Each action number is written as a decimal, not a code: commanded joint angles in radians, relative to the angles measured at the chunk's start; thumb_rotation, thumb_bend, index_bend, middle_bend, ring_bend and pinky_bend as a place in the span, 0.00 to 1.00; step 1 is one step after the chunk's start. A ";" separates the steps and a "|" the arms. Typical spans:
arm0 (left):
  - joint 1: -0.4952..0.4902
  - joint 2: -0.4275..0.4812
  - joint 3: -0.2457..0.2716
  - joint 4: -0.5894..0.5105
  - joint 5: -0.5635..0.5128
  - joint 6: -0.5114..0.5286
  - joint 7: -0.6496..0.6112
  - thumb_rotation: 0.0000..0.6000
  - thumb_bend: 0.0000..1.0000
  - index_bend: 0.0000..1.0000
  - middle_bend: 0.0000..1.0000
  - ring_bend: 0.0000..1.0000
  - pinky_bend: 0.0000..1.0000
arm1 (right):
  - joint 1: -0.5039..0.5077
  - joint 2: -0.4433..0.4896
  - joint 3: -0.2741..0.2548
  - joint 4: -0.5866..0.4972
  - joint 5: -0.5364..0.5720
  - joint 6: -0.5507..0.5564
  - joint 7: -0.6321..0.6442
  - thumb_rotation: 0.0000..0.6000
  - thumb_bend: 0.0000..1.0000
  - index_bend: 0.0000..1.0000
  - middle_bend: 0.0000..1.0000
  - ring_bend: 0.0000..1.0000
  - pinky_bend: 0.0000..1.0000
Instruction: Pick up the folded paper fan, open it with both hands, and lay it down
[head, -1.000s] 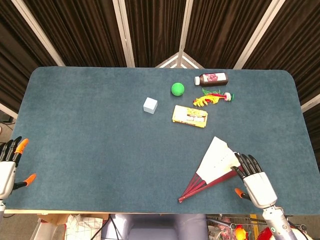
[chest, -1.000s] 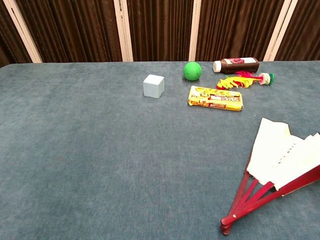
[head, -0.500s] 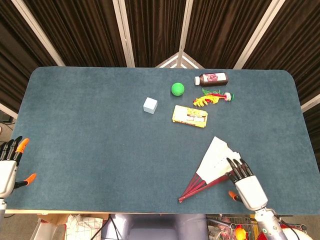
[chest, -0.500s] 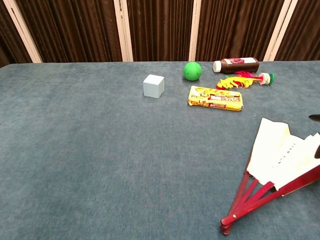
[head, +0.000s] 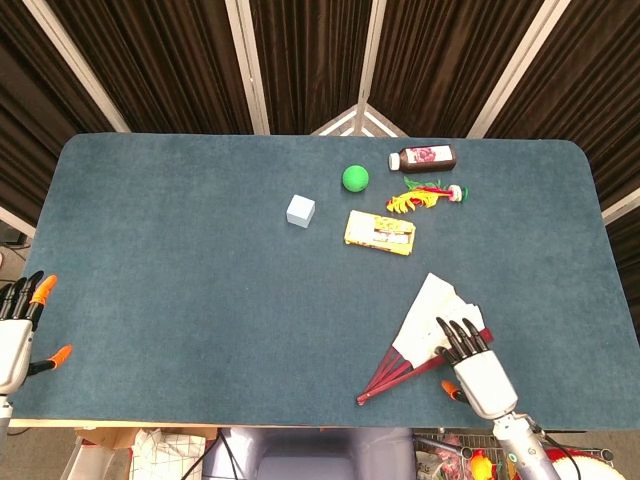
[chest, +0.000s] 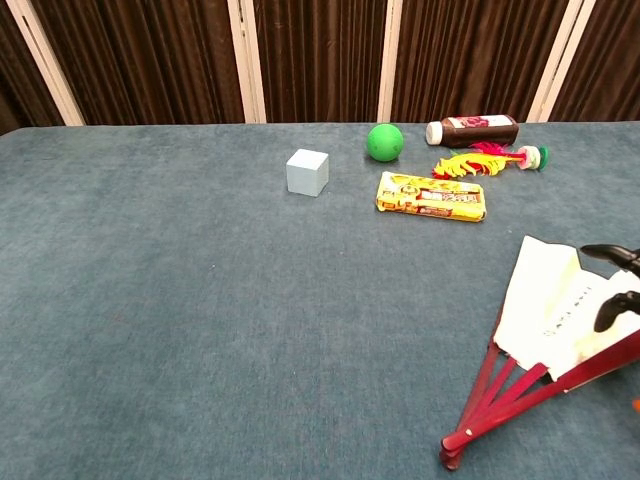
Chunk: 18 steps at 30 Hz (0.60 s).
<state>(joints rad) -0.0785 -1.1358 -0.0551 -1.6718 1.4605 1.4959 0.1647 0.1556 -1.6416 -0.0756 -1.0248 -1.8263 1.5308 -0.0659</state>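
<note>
Paper fan (head: 425, 330) lies partly opened on the blue-green felt table (head: 180, 260), toward the near right corner. Its white paper leaf points up and away from the robot, while the dark red ribs converge at a pivot nearer the front edge, to the lower left of the leaf. In the chest view the fan (chest: 545, 310) shows the same way: white pleated leaf above, red sticks running down to the pivot at the bottom.

The right hand (head: 468, 362) sits at the fan's right side with its dark fingers (head: 455, 337) spread and extended over the lower right part of the leaf and the outer red rib. Whether the fingertips press on the paper or hang just above it cannot be told from the head view. In the chest view only a few dark fingertips (chest: 606, 310) enter from the right edge, over the white leaf. The hand grasps nothing.

The left hand (head: 18, 330) is at the far left edge of the table, well apart from the fan, with its orange-tipped fingers apart and nothing in them.

Toward the far side of the table stand a pale blue cube (head: 300, 210), a green ball (head: 355, 178), a yellow flat packet (head: 380, 232), a small bottle (head: 422, 157) lying on its side with a dark red label, and a red and yellow feathered toy (head: 425, 196) just below the bottle.
</note>
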 joint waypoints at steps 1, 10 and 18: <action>0.000 -0.007 -0.008 0.017 0.019 0.024 -0.009 1.00 0.21 0.05 0.00 0.00 0.00 | 0.008 -0.009 0.002 0.006 0.001 -0.008 -0.006 1.00 0.19 0.40 0.07 0.12 0.11; -0.004 -0.025 -0.018 0.059 0.050 0.057 -0.025 1.00 0.21 0.07 0.00 0.00 0.00 | 0.018 -0.041 0.000 0.038 0.022 -0.039 -0.002 1.00 0.20 0.42 0.07 0.12 0.11; -0.009 -0.033 -0.010 0.068 0.061 0.048 -0.024 1.00 0.21 0.07 0.00 0.00 0.00 | 0.028 -0.063 0.002 0.071 0.032 -0.047 0.015 1.00 0.24 0.44 0.07 0.13 0.11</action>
<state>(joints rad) -0.0873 -1.1689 -0.0648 -1.6037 1.5220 1.5438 0.1402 0.1823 -1.7024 -0.0743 -0.9572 -1.7958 1.4856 -0.0534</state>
